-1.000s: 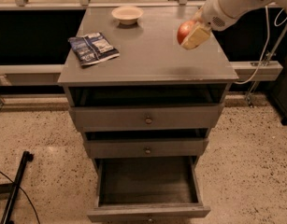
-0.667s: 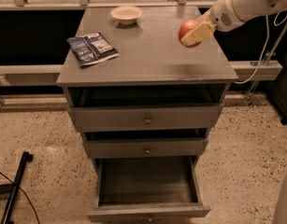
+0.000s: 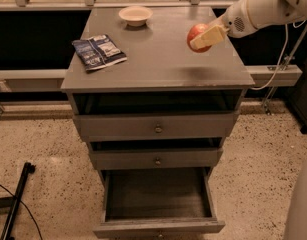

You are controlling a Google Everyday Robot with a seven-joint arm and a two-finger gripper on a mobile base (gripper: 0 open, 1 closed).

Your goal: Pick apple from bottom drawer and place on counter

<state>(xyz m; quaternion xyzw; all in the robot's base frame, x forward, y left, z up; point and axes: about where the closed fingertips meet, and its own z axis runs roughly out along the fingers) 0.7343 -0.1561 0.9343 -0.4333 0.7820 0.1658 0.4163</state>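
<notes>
The red apple (image 3: 197,34) is held in my gripper (image 3: 202,38), whose cream fingers (image 3: 209,37) are shut on it. The white arm reaches in from the upper right. The apple hangs a little above the right part of the grey counter (image 3: 158,59); a soft shadow lies on the counter below it. The bottom drawer (image 3: 158,199) is pulled open and its dark grey inside holds nothing I can see.
A cream bowl (image 3: 135,15) stands at the counter's back middle. A dark blue snack bag (image 3: 99,51) lies on its left part. Two shallower drawers (image 3: 155,128) above the bottom one are partly open. A black stand leg (image 3: 15,204) lies on the floor at left.
The gripper with the apple has moved slightly down and to the left.
</notes>
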